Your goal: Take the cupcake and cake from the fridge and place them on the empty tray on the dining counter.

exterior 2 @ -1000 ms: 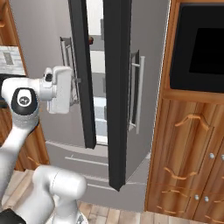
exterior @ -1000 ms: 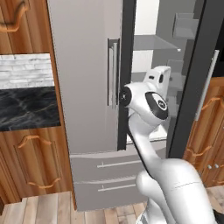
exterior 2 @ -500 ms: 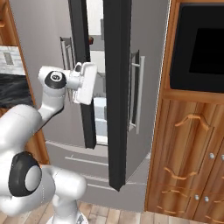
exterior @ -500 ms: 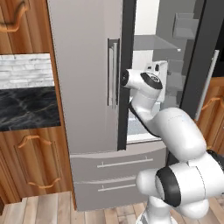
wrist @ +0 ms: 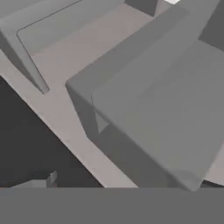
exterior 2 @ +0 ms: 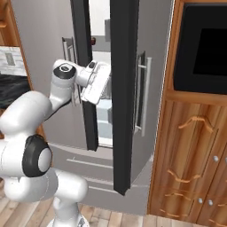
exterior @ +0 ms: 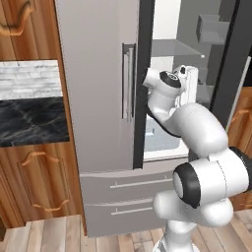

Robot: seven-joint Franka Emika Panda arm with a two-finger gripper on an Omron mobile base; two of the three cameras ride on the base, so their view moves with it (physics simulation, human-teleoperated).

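Grey stainless steel clads the fridge (exterior: 93, 98), which stands tall between wooden cabinets with its long axis upright, its right-hand door swung out edge-on and its left-hand door shut. The arm reaches into the gap between the doors, and the end effector (exterior 2: 98, 82) sits at the open doorway, level with the middle shelves (exterior: 172, 49), near the dark edge of the shut door. In the right base view a small dark red thing (exterior 2: 93, 41), too small to name, rests on a shelf above the end effector. The end effector's fingers stand spread to their widest and hold nothing. The hand view looks onto grey shelf surfaces (wrist: 162, 105) close ahead.
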